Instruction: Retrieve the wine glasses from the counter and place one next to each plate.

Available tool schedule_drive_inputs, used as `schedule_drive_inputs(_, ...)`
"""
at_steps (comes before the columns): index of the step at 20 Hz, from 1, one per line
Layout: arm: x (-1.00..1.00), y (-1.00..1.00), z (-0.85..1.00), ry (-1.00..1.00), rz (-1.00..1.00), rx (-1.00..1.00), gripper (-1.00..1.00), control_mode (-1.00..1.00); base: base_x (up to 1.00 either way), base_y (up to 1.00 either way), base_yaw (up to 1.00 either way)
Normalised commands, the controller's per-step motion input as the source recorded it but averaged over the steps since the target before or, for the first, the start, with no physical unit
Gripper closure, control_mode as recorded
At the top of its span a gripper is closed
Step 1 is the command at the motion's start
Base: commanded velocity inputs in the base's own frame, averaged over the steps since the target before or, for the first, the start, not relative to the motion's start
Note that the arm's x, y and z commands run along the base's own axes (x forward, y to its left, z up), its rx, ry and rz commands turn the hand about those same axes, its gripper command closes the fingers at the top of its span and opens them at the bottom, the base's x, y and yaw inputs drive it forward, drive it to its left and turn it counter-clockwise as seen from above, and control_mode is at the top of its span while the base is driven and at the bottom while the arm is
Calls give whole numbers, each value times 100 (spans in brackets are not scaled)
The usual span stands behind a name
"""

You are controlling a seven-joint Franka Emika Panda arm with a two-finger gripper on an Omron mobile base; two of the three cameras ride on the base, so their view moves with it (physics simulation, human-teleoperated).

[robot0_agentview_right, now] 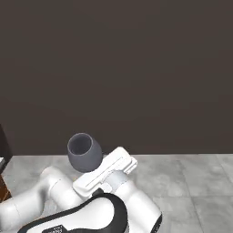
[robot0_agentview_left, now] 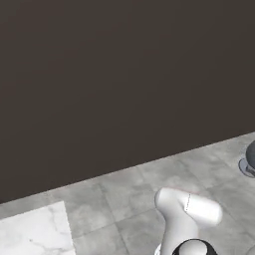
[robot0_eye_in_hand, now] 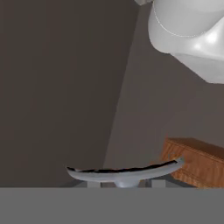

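Note:
My gripper (robot0_agentview_right: pixel 93 169) is shut on a wine glass (robot0_agentview_right: pixel 84 152), a dark grey translucent glass with a round bowl, held in the air in front of a dark wall. The bowl opens up and to the left of my white hand, and the fingers are hidden behind it. In the hand view the glass's disc foot (robot0_eye_in_hand: pixel 124 173) spans the bottom, just above my gripper (robot0_eye_in_hand: pixel 124 184). A dark rounded shape at the right edge of the left base view is a round stool seat. A corner of the white marble counter (robot0_agentview_left: pixel 35 231) shows at lower left. No plate is in view.
A dark wall (robot0_agentview_left: pixel 124 74) stands close ahead, above a grey tiled floor (robot0_agentview_left: pixel 124 189). A brown wooden cabinet (robot0_eye_in_hand: pixel 197 162) lies to the right in the hand view, and my own white arm (robot0_agentview_left: pixel 187 214) crosses the lower part of both base views.

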Motion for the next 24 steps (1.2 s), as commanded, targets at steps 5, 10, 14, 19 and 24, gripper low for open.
schedule_drive_inputs(5,0,0,0,0,0,0,100,100,0,0,-100)
schedule_drive_inputs(10,0,0,0,0,0,0,100,100,0,0,-100)
schedule_drive_inputs(14,0,0,0,0,0,0,100,100,0,1,-98)
schedule_drive_inputs(19,0,0,0,0,0,0,100,100,13,11,-91)
schedule_drive_inputs(24,0,0,0,0,0,0,100,100,89,86,-67)
